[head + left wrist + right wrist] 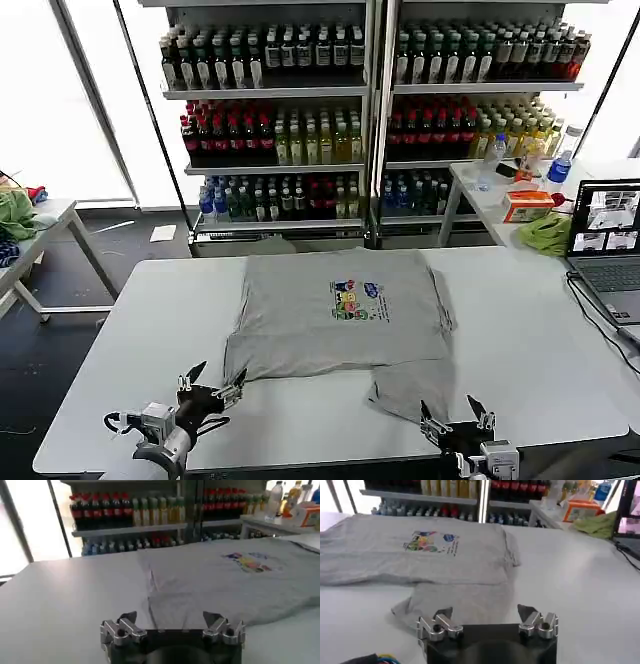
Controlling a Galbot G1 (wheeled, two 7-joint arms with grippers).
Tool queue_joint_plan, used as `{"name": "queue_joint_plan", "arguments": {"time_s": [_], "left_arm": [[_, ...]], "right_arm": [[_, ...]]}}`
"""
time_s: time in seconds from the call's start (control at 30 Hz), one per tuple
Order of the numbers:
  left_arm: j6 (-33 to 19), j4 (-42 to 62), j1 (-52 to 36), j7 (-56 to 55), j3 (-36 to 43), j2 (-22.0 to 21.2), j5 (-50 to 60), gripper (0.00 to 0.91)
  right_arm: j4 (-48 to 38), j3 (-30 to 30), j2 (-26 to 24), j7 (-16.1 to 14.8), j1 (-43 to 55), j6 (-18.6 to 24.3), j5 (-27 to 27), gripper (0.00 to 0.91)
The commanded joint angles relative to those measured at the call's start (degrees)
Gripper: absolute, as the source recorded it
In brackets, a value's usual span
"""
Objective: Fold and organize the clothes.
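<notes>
at the near edge of the white rectangular table (130, 330), the left gripper (211, 388) hovers with fingers spread wide and nothing held, just short of the shirt's near left corner. the right gripper (455, 416), equally wide open and empty, sits by a flap of fabric trailing toward it. beyond them the light grey short-sleeved shirt with a multicoloured chest print (340, 315) lies flat, partly folded, mid-table. a black open laptop (606, 245) stands at the far right.

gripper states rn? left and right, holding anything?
Left gripper: open, empty, at the near left edge of the grey shirt.
Right gripper: open, empty, just short of the shirt's near right flap.
</notes>
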Motion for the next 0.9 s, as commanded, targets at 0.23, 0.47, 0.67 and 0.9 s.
{"name": "queue_joint_plan", "arguments": {"time_s": [0.23, 0.47, 0.67, 0.9], "left_arm": [[0.2, 1.8, -0.4, 0.3, 1.0, -0.2, -0.9, 0.907], [-0.2, 3.4, -0.9, 0.4, 1.3, -0.5, -0.6, 0.907], [-0.2, 3.7, -1.2, 0.5, 1.2, -0.4, -0.6, 0.907], [-0.3, 3.8, -1.0, 0.8, 1.4, -0.5, -0.6, 0.907]], "right_arm": [[-0.8, -0.4, 0.9, 0.5, -0.7, 0.1, 0.1, 0.907], [-1.9, -0.6, 1.5, 0.2, -0.4, 0.6, -0.3, 0.907], [-2.8, -1.0, 2.3, -0.2, 0.4, 0.8, -1.4, 0.907], [-4.4, -1.2, 2.7, -1.1, 0.9, 1.7, -2.8, 0.907]]}}
